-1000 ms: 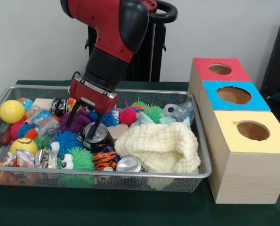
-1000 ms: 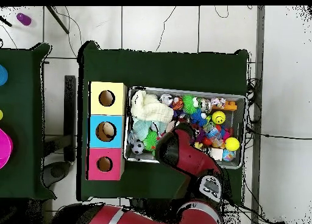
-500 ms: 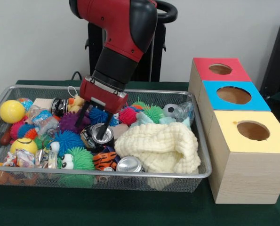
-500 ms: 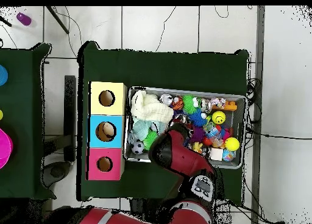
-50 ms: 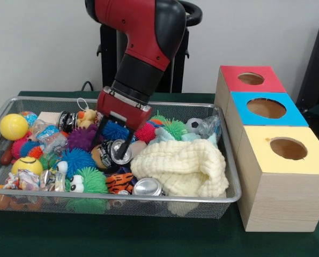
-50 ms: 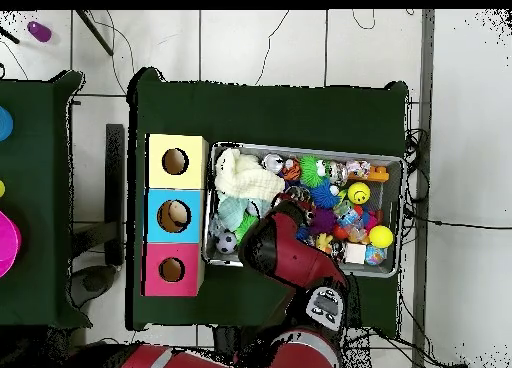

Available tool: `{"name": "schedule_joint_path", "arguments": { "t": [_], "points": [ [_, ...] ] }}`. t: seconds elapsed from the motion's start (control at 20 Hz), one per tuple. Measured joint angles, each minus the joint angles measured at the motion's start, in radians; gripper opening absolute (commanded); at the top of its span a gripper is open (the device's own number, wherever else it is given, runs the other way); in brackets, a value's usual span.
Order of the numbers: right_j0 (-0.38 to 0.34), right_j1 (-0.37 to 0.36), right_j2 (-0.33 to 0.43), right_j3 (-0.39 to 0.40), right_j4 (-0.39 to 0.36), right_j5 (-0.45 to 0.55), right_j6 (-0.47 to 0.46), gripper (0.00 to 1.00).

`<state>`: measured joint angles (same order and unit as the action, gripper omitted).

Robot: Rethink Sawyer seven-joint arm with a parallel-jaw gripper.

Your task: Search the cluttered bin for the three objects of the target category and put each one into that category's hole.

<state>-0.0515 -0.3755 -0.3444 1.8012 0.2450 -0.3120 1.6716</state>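
From the front, your wire bin (image 5: 230, 176) is so crowded that much of it only half shows: at its left end the yellow ball (image 5: 13, 126) sits clear, but the crumpled wrappers (image 5: 46, 138) and spiky toys (image 5: 76, 159) overlap, and what lies under them is hidden. Moving right to the middle, the gripper (image 5: 112, 143) is closed on a dark drink can (image 5: 114, 152), one black finger (image 5: 125, 145) crossing its silver top, the other behind it. You see the can tilted, its long axis running down-left to up-right, the silver lid turned toward the camera and slightly up; its lower body is buried among the toys. A second can (image 5: 147, 187) lies at the near rim, only its silver end showing. Right of that, the cream cloth (image 5: 180, 167) covers whatever is beneath. Farthest right stand the yellow box (image 5: 285, 176), blue box (image 5: 264, 111) and red box (image 5: 250, 79). Overhead, the arm (image 6: 290, 259) hides the grasp entirely.
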Motion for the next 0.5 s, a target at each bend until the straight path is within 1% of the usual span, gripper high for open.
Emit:
{"name": "schedule_joint_path", "arguments": {
  "t": [0.3,0.5],
  "points": [
    [-0.004,0.003,0.0,0.0,0.0,-0.007,0.0,1.0],
    [-0.019,0.011,0.008,0.0,0.0,-0.034,0.0,1.0]
  ]
}}
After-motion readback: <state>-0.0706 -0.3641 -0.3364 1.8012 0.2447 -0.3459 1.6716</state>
